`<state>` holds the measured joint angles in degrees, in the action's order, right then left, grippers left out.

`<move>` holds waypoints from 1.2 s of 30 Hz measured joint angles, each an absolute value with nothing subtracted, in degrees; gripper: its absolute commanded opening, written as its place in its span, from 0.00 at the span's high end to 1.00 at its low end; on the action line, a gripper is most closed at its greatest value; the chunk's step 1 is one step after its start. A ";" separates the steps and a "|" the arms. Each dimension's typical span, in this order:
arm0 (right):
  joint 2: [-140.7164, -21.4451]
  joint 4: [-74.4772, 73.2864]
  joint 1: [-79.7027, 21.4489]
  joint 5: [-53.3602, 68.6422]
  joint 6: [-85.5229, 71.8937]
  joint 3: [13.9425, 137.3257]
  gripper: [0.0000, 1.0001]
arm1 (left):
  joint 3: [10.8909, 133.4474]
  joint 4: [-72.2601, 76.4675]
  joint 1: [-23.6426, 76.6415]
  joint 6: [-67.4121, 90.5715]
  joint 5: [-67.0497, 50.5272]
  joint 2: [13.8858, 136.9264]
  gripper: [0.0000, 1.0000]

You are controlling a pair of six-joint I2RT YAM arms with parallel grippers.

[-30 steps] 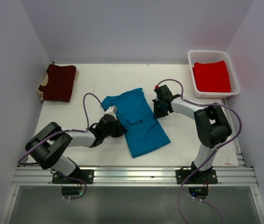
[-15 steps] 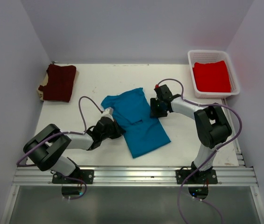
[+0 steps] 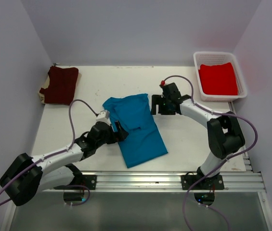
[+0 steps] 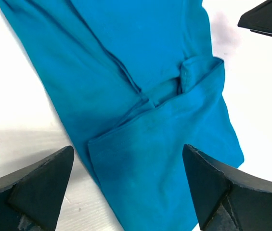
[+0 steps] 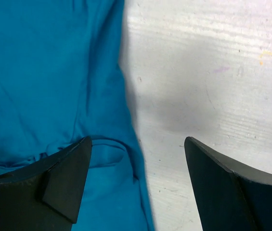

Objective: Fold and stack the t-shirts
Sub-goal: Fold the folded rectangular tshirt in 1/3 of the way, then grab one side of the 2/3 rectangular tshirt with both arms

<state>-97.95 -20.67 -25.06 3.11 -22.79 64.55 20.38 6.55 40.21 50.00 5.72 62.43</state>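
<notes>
A teal-blue t-shirt [image 3: 136,129] lies folded into a long strip across the middle of the table, with a sleeve tucked over it. My left gripper [image 3: 120,132] hovers open at its left edge; in the left wrist view the teal cloth [image 4: 140,72] lies flat below the left gripper [image 4: 128,187]. At the shirt's far right edge my right gripper [image 3: 153,105] is open, and the right wrist view has the shirt's edge [image 5: 44,72] below the right gripper [image 5: 138,178]. A dark maroon t-shirt [image 3: 61,85] lies folded at the far left. A bright red t-shirt [image 3: 217,79] sits in a basket.
The white mesh basket [image 3: 220,54] stands at the far right corner. White walls close in the table on three sides. Purple cables loop from both arms. The bare white tabletop [image 5: 213,72] shows right of the teal shirt.
Both grippers have opened and let go of the teal shirt. The shirt now lies further left and straighter. The left arm has drawn back toward the near left; the right gripper moved slightly farther away.
</notes>
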 measured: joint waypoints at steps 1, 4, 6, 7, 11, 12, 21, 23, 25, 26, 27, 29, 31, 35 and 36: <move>-97.95 -20.62 -25.06 3.16 -22.74 65.06 0.28 | 20.93 6.02 40.21 49.69 6.35 62.33 0.01; -98.00 -20.53 -25.06 4.10 -22.06 66.04 0.81 | 22.79 5.02 40.18 48.07 8.62 63.46 0.11; -98.43 -20.27 -25.06 5.56 -21.93 66.94 1.00 | 23.49 5.80 39.92 46.81 9.72 65.23 0.29; -99.11 -20.12 -25.06 6.39 -22.20 67.66 1.00 | 23.51 6.63 39.53 45.84 9.74 66.19 0.53; -103.44 -18.41 -25.06 10.11 -22.44 70.89 1.00 | 23.64 11.25 35.46 42.76 9.19 71.16 0.95; -104.57 -17.98 -25.06 10.79 -22.46 71.37 1.00 | 23.88 12.36 34.28 42.28 9.13 72.66 1.00; -112.18 -16.99 -25.06 14.66 -22.72 73.58 1.00 | 27.59 15.88 31.14 40.82 9.41 80.82 1.00; -113.08 -16.99 -25.06 14.70 -22.87 73.73 1.00 | 27.94 16.73 31.11 40.77 9.69 82.35 1.00; -114.13 -16.97 -25.06 14.61 -22.92 74.19 1.00 | 28.62 17.56 30.96 40.71 9.80 84.95 1.00; -114.54 -16.99 -25.06 14.68 -23.05 74.48 1.00 | 28.95 18.00 30.74 40.69 9.78 86.48 1.00; -114.78 -17.04 -25.06 14.52 -23.11 74.87 1.00 | 29.39 19.31 30.50 40.73 9.67 87.85 1.00; -115.02 -17.08 -25.06 13.93 -23.09 75.53 1.00 | 31.00 20.69 30.11 40.71 9.54 90.26 1.00; -115.13 -17.23 -25.06 12.56 -23.11 75.99 1.00 | 33.32 22.76 29.56 40.66 8.84 93.45 1.00; -115.13 -18.44 -25.06 8.60 -23.22 77.08 1.00 | 39.16 26.39 27.90 40.38 6.09 100.53 1.00; -115.13 -18.81 -25.06 7.51 -23.31 77.36 1.00 | 40.69 26.70 27.62 40.05 5.45 101.95 1.00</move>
<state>-115.13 -18.81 -25.06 7.51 -23.31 77.36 40.69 26.70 27.62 40.05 5.45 101.95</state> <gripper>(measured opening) 0.008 0.004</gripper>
